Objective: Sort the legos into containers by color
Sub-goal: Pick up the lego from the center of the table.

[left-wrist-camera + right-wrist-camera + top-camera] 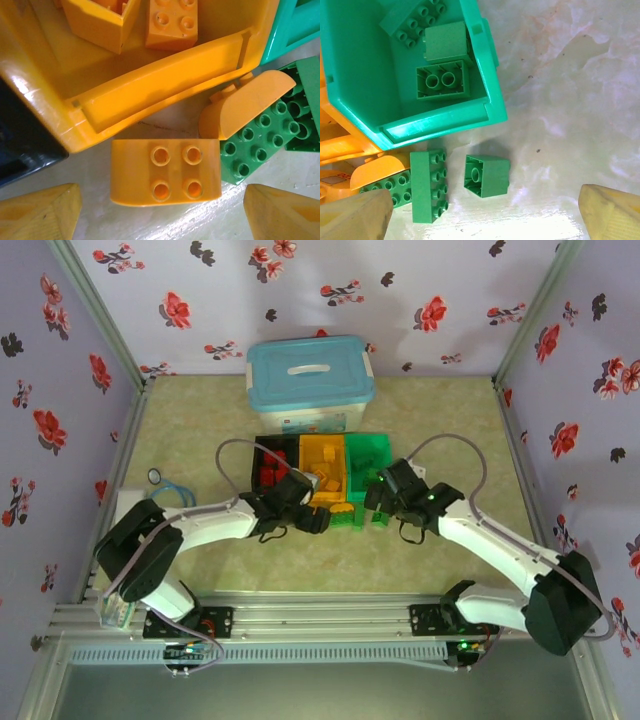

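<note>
My left gripper [162, 216] hangs open over an orange four-stud lego [165, 172] that lies on the table between its fingertips [40, 212], just in front of the orange container [165, 95]. A curved orange lego [245, 102] rests on a flat green plate [255, 145] beside it. Open as well, my right gripper [482, 220] is above a small green lego [487, 175] lying on its side, with a long green lego [427, 185] to its left. The green container [440, 122] holds three green legos. The black container [272, 465] holds red ones.
A white box with a light-blue lid [310, 380] stands right behind the three bins. Both arms meet close together in front of the bins, left gripper [318, 508] and right gripper [378, 498] a short way apart. Flowered walls enclose the table.
</note>
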Tool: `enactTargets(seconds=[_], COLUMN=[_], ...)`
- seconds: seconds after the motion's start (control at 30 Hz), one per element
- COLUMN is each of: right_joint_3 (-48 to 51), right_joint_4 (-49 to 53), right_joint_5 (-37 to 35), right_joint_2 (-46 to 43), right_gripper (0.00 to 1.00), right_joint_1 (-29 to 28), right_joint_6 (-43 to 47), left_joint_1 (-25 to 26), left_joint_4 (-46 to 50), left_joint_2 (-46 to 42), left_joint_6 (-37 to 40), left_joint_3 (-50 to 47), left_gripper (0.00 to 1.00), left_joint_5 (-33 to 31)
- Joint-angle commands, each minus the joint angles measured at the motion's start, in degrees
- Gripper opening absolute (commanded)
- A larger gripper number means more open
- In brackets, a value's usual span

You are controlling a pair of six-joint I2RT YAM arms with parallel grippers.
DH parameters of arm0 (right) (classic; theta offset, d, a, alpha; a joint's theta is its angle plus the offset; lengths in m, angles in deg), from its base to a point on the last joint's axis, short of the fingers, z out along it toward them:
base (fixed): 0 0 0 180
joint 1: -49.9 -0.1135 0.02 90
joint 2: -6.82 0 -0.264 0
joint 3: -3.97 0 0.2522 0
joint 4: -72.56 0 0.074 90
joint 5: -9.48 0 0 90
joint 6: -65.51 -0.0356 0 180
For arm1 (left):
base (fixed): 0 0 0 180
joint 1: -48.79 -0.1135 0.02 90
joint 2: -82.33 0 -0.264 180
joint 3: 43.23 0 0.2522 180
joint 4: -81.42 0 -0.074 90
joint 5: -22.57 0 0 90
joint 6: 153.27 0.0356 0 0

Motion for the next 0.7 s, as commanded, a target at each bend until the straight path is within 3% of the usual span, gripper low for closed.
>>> enactTargets(seconds=[0.0,0.43,0.67], right_joint_3=[1.58,3.95,4.16], right_joint_4=[-0.57,0.44,0.43], right_joint_5=[0.26,-0.01,0.22], right_joint_2=[-2.30,-6.22,-7.16], right_gripper=[0.95,0.95,0.95], right_joint_1=[-0.48,-0.45,-0.48], right_joint_6=[-1.55,-2.24,-2.58], left_joint_1=[0.32,0.92,1.11], left_joint_4=[1.43,3.41,3.64], left_joint_2=[2.21,7.83,6.58], left_joint_6=[1.60,1.71,1.36], left_joint_3=[2.92,5.69,4.53], left_gripper=[0.84,0.77,0.61], left_joint_5=[0.63,0.42,-0.63])
